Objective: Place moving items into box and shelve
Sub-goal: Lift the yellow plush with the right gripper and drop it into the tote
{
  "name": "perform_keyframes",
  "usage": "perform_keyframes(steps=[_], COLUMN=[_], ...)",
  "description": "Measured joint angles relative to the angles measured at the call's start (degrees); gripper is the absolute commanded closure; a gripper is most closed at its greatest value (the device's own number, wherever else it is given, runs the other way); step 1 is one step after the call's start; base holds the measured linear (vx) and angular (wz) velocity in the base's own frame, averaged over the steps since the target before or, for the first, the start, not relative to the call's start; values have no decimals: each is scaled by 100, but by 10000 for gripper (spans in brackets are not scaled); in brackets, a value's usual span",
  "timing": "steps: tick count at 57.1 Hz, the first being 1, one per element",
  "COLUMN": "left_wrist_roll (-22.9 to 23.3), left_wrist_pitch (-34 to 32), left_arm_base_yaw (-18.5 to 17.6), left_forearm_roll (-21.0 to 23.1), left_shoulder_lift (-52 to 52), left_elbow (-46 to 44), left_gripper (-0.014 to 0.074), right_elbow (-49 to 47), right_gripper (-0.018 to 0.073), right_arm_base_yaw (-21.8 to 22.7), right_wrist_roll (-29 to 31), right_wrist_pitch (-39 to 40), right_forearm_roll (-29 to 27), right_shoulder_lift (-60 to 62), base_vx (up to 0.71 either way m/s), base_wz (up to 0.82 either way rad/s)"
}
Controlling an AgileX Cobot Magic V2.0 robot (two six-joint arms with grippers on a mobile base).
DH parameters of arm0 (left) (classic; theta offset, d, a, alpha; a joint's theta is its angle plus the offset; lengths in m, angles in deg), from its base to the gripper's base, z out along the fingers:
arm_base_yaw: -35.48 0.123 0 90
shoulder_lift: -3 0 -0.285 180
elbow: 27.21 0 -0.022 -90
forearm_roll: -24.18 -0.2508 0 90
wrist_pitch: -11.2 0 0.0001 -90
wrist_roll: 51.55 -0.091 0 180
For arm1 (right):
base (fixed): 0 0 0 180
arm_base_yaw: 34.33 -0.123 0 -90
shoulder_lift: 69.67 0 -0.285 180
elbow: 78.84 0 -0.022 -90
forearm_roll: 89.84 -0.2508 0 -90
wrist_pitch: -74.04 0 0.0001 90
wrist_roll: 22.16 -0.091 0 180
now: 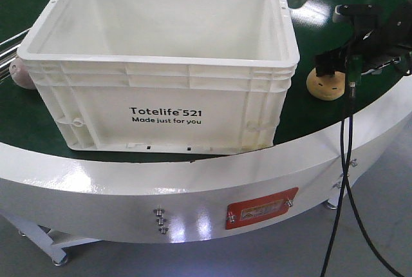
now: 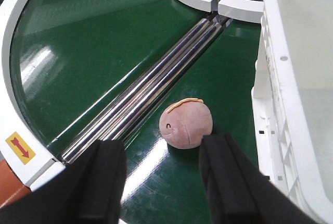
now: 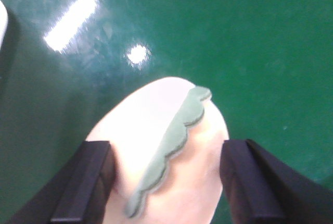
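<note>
Left hand: released, fingers spread, nothing between them. The pink-beige toy lies on the green desk well beyond and below the fingertips, in line with the gap, between the steel rollers and the wall of the white box. Toy round, stitched face, tan strip on top. Hand angled down over the desk.

Box upright, at near edge of desk.

Right hand: the fruit toy sits between its fingers, both at its sides; whether they are squeezing it I cannot tell. Toy pale yellow, scalloped green leaf. Front view: toy rests on the desk right of the box, hand above it.
</note>
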Motion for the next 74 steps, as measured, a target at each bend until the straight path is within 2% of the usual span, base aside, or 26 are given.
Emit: perform_keyframes(steps=[8, 20, 38, 44, 50, 59, 67, 74], left_wrist_roll=[0, -5, -5, -5, -5, -5, -10, -10], left_wrist_pitch=[50, 94, 94, 89, 64, 27, -24, -50], left_arm_base_yaw=[0, 0, 0, 0, 0, 0, 0, 0], left_forearm_roll=[0, 0, -6, -6, -6, -6, -6, -6], left_shoulder_lift=[0, 0, 0, 0, 0, 0, 0, 0], left_elbow=[0, 0, 0, 0, 0, 0, 0, 0], left_gripper=[145, 146, 146, 146, 146, 146, 146, 146], right_elbow=[-17, -26, 1, 1, 1, 1, 1, 1], right_gripper=[268, 574, 567, 567, 567, 567, 567, 567], right_arm_base_yaw=[0, 0, 0, 0, -7, -158, -558, -1107], right_wrist_roll=[-5, -5, -5, 14, 211, 963, 1870, 2591], right_wrist_pitch=[-6, 8, 206, 214, 214, 214, 214, 218], right_forearm_roll=[-8, -8, 17, -187, -648, -1542, -2606, -3493], right_shoulder_lift=[-123, -63, 838, 1377, 1882, 2573, 3017, 3063], base_vx=[0, 0, 0, 0, 0, 0, 0, 0], base_wz=[0, 0, 0, 0, 0, 0, 0, 0])
